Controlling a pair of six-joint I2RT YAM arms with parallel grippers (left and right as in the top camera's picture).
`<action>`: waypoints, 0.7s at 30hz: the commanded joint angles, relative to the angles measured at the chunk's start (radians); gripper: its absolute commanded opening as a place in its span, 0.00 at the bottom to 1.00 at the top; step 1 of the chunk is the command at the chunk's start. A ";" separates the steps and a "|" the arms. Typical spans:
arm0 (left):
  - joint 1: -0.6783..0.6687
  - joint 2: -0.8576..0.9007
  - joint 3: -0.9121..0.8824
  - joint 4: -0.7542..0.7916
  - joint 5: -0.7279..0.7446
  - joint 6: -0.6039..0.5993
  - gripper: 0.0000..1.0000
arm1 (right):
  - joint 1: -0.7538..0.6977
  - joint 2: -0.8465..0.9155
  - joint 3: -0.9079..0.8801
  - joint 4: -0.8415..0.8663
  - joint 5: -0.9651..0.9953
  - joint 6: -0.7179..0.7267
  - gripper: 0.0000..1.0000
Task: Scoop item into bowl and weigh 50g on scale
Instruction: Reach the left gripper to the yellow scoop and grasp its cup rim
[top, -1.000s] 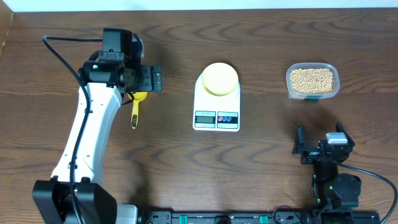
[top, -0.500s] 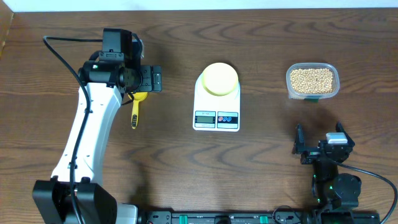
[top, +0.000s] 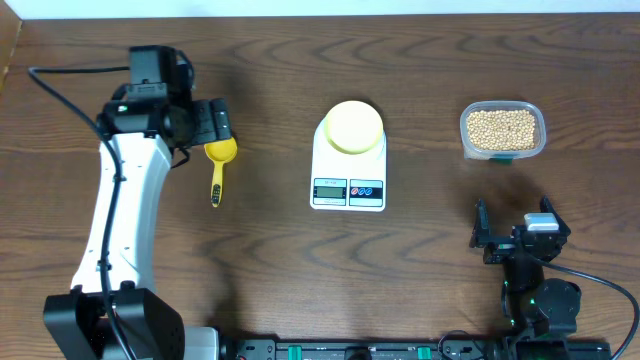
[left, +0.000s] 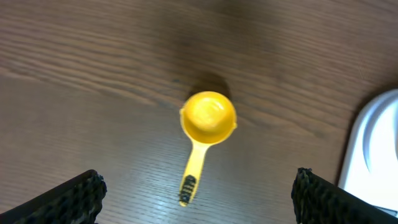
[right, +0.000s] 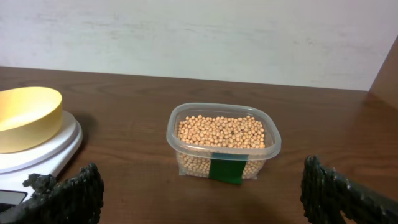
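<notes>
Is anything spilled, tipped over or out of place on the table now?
Nothing stands out: beans all inside the tub, bowl upright on the scale, empty scoop lying flat on the table.

no text can be read. the display (top: 329, 189) on the scale (top: 347, 168) is too small to make out, the dark print on the scoop (left: 208, 117) handle is blurred, and the green label (right: 227, 171) on the tub (right: 224, 155) shows no legible words.
</notes>
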 joint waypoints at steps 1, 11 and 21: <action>0.026 0.001 0.009 0.005 -0.017 -0.006 0.98 | 0.008 -0.003 -0.002 -0.004 0.001 -0.009 0.99; 0.039 0.002 0.005 0.049 -0.016 -0.014 0.98 | 0.008 -0.003 -0.002 -0.004 0.001 -0.009 0.99; 0.039 0.002 0.005 0.041 -0.017 -0.016 0.97 | 0.008 -0.003 -0.002 -0.004 0.001 -0.009 0.99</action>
